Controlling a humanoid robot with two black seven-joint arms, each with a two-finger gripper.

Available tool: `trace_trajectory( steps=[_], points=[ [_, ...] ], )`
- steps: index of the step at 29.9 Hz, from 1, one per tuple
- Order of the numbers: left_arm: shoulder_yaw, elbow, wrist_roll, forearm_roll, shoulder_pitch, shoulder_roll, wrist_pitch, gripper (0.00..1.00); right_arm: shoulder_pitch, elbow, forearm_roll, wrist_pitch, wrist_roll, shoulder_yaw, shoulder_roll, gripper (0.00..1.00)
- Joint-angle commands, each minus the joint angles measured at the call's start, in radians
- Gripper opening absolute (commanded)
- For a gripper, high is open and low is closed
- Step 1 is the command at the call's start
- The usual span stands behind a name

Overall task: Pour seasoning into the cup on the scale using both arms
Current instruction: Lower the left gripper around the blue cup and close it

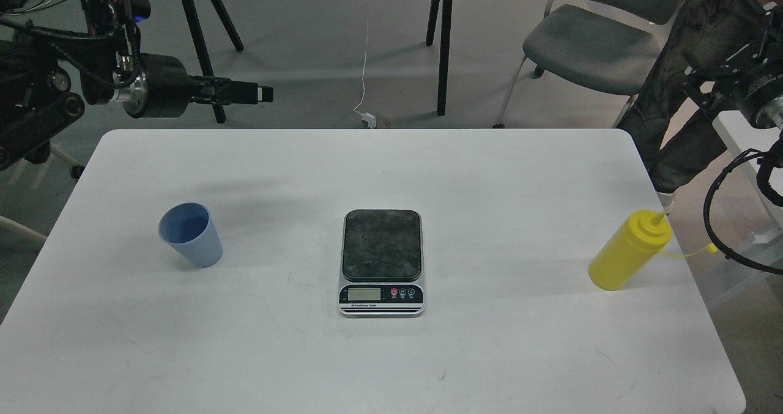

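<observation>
The light-blue cup (191,235) stands upright and empty on the left of the white table (489,175). The scale (381,261) lies at the middle with nothing on its dark plate. The yellow seasoning bottle (630,252) stands near the right edge, its tethered tip cap hanging off to the right. My left gripper (248,92) points right, slanting down, above the table's back-left edge, far behind the cup and holding nothing; its fingers overlap. My right gripper (703,81) is high at the right edge, well behind the bottle, dark against trousers.
A grey chair (587,41) and a standing person's legs (685,108) are behind the table's right corner. Black trestle legs (443,41) and a white cable (366,65) are on the floor behind. A black cable loop (712,218) hangs by the bottle.
</observation>
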Motion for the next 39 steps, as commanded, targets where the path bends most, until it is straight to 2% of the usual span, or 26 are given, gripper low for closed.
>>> trace_trajectory(
  steps=[1,17,39],
  points=[
    [0.003,-0.001,0.0,0.082,0.017,0.01,0.0,0.99,-0.002,0.0,0.0,0.0,0.0,0.002,-0.001,1.0],
    [0.001,-0.004,0.0,0.191,0.252,0.067,0.0,0.99,-0.011,-0.002,0.0,0.0,0.001,0.003,-0.001,1.0],
    [0.024,0.005,0.0,0.199,0.261,0.091,0.0,0.99,-0.014,0.0,0.0,0.0,0.003,0.005,-0.001,1.0]
  ],
)
